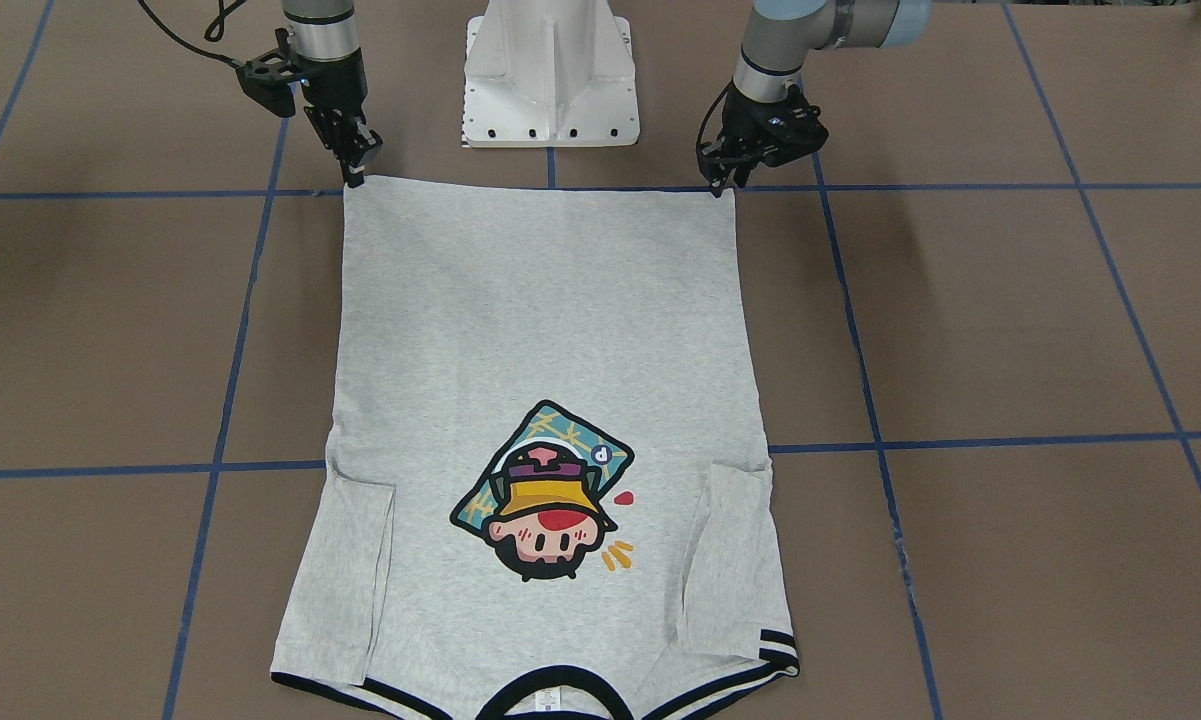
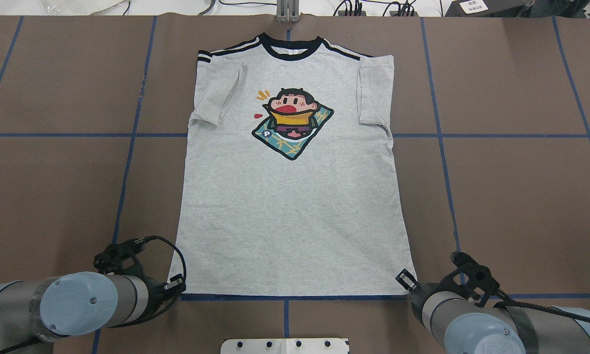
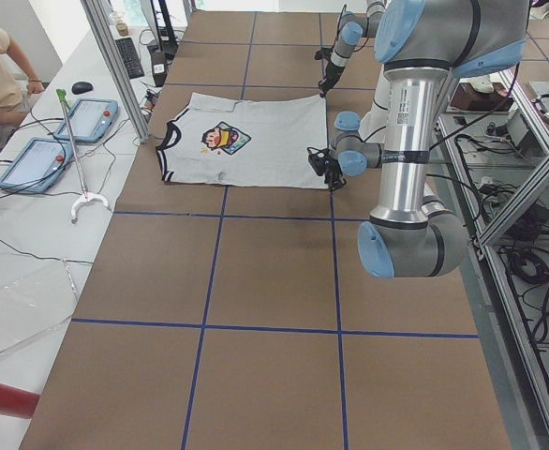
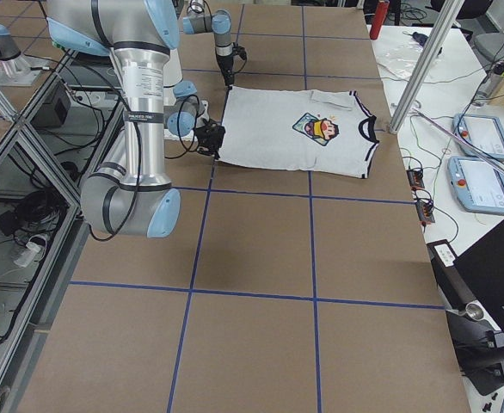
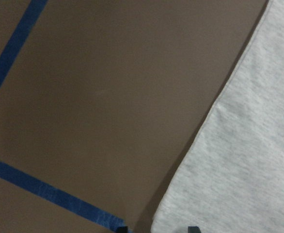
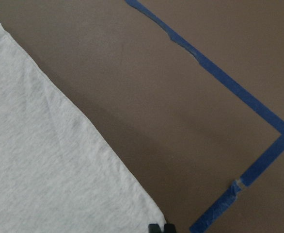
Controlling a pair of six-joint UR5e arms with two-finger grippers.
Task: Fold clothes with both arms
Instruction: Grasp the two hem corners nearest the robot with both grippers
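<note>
Shirt [image 2: 295, 206] is lying flat and face up in the middle of the table [image 2: 54, 196], with the cartoon head [image 2: 292, 120] showing. Both sleeves [image 2: 216, 98] are lying folded in over the front. The collar [image 2: 290, 49] is pointing away from the robot and sitting close to the far table edge. The bottom hem [image 2: 295, 290] is running right along a blue tape line [image 2: 285, 297], just in front of the white base [image 1: 550, 90].

The left gripper [image 1: 722, 183] is sitting low at the hem corner on the robot's left. In the left wrist view you are seeing its two fingertips [image 5: 193, 229] standing apart, with the shirt corner lying between them. It is gripping nothing.

The right gripper [image 1: 355, 175] is sitting low at the other hem corner. In its wrist view you are seeing the fingertips [image 6: 154, 227] pressing almost together, right at the tip of the corner. It is looking like a pinch on the very edge of the cloth, and the cloth there is sitting a little off the table.

You are getting lots of room. Bare brown table is stretching wide on both sides of the shirt, and the long side edges are lying straight. The two grippers are sitting well apart, one at each end of the hem.
</note>
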